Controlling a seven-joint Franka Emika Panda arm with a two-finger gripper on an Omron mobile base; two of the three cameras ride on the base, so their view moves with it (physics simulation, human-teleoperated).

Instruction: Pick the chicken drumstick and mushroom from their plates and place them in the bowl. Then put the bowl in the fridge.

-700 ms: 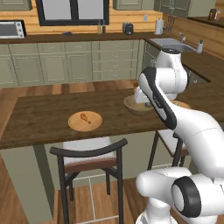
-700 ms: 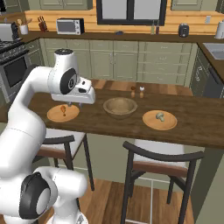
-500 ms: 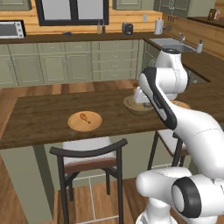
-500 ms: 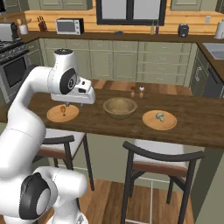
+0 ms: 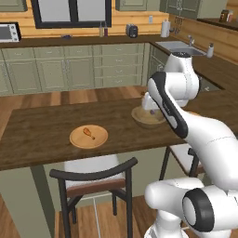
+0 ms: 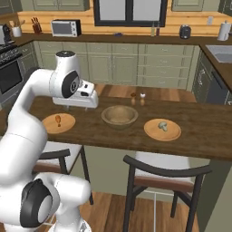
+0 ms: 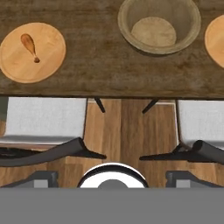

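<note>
Your base has visibly moved since earlier. At the left of your right base view the drumstick lies on its plate, bowl center, mushroom right; the left base view hides that mushroom. I cannot tell the gripper's state.

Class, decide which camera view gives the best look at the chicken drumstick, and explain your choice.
The hand view: the chicken drumstick appears from above, thick end and bone distinct on its plate. Both base views show it smaller, at a slant; in the right base view it is just a speck.
</note>
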